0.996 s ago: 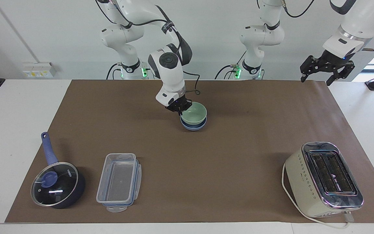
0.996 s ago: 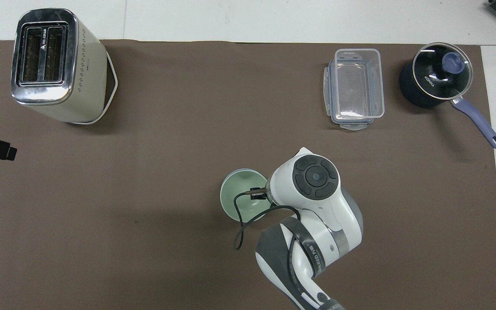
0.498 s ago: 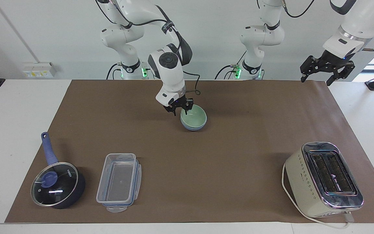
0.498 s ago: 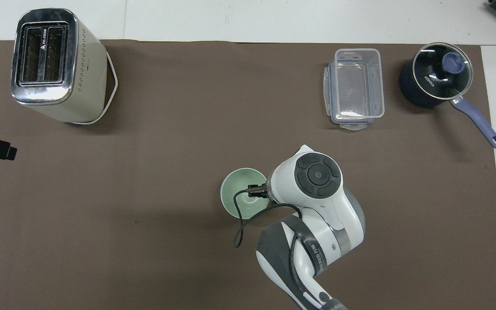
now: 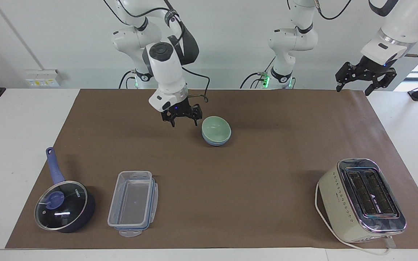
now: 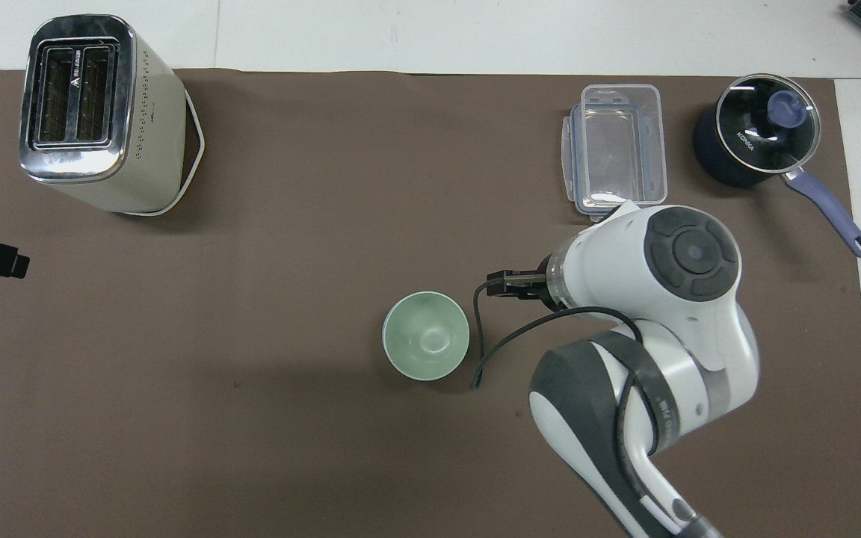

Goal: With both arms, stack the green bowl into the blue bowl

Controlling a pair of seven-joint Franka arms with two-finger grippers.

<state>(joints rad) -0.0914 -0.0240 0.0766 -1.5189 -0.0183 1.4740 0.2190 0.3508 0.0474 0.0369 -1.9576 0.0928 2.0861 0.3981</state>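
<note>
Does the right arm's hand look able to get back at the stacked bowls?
Probably yes. The right hand hangs open just beside the green bowl, which sits nested in the blue bowl, with only bare mat between them.

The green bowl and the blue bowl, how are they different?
The green bowl is pale mint; the blue bowl is periwinkle. The green bowl sits on top, nested inside; the blue bowl is underneath, on the mat. The green bowl's whole inside shows; only the blue bowl's lower edge peeks out. Both are round, plain and upright.
</note>
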